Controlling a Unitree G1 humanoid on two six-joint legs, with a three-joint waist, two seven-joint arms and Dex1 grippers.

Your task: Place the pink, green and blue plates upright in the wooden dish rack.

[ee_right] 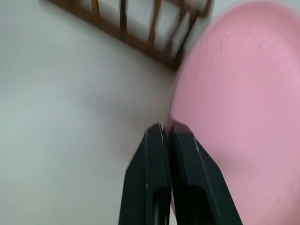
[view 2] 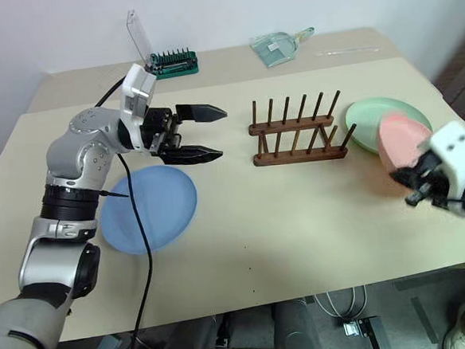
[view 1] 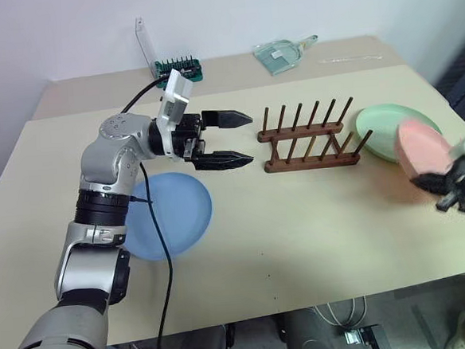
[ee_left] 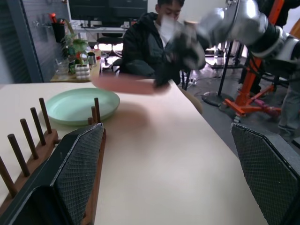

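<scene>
Right wrist view: right hand point(ee_right: 166, 133), fingers pressed together, pinches the pink plate point(ee_right: 239, 108) by its rim.

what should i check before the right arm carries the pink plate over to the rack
1. Grip on the pink plate: right pincer is shut at its rim, with the plate lifted off the table. Ok.
2. Grip security: pinched at the edge only, with the plate tilted. Cannot tell whether it will hold.
3. Free slots in the wooden dish rack: no plate between the pegs. Ok.
4. Path to the rack: the green plate lies flat between the pink plate and the rack; pass above it. Ok.
5. Left pincer: open, hovering beside the rack's left end, clear of the slots. Ok.
6. Blue plate: flat on the table, out of the way. Ok.
</scene>
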